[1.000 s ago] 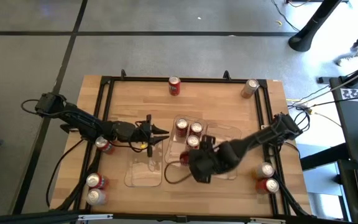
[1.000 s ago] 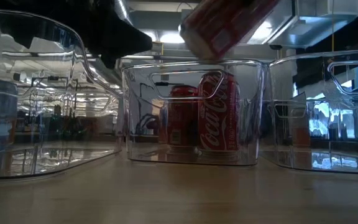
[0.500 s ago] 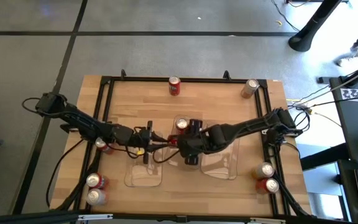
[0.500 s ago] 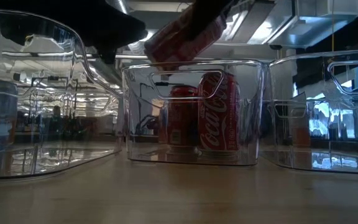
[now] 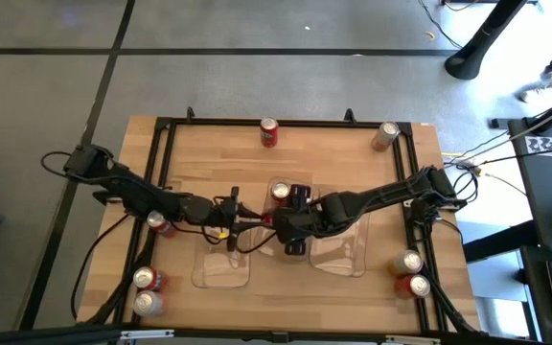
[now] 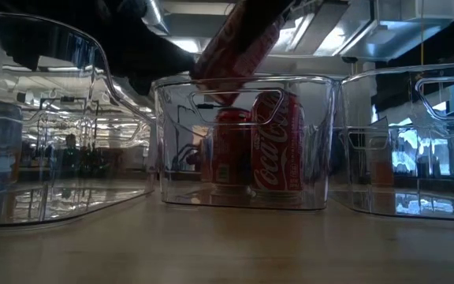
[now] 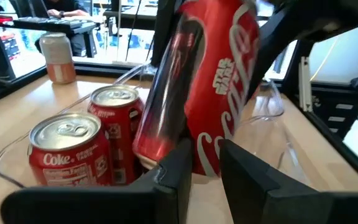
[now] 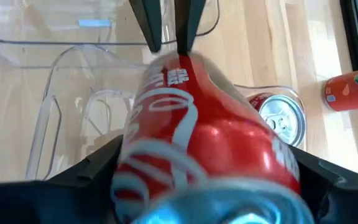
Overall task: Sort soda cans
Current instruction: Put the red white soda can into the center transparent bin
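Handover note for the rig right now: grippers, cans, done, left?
Right gripper: shut on a tilted red can, held over the middle tray.
Left gripper: empty, nearly closed, its tips right at that can.
Done: upright red cans already stand in the middle tray.
Left: lower and release the held can, then sort the loose cans along the table's edges. The other trays hold no cans, as far as can be seen.

From above, you see the table (image 5: 286, 163) evenly and brightly lit, with only soft, short shadows. At table height you look into ceiling lights: the clear tray (image 6: 243, 142) shows glare and reflections, and nearby shapes go dark against it. Both wrist views render the held red can (image 8: 204, 155) soft and stretched toward the picture edges.
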You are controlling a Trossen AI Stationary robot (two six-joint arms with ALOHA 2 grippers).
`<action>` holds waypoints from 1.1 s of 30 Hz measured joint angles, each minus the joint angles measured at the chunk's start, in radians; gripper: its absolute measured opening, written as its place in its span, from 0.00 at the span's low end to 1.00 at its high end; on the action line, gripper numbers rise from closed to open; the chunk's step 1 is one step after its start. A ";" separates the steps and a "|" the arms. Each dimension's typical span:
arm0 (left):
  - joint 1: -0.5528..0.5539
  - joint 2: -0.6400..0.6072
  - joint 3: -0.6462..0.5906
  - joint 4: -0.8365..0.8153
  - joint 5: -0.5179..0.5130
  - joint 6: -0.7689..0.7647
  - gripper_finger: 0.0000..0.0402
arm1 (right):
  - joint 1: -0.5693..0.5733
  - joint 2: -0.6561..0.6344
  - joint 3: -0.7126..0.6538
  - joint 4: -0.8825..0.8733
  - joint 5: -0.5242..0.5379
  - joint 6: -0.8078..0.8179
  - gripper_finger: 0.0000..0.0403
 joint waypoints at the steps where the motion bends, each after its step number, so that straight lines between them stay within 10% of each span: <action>1: 0.004 0.010 0.001 0.002 -0.001 0.000 0.19 | 0.000 0.000 0.000 0.003 0.004 0.000 0.74; 17: 0.026 0.102 0.043 -0.022 -0.008 0.028 0.19 | -0.048 0.001 -0.039 0.100 0.011 -0.036 0.74; 33: 0.000 -0.123 0.043 -0.460 -0.016 -0.044 0.19 | -0.072 -0.001 -0.164 0.210 0.004 -0.029 0.74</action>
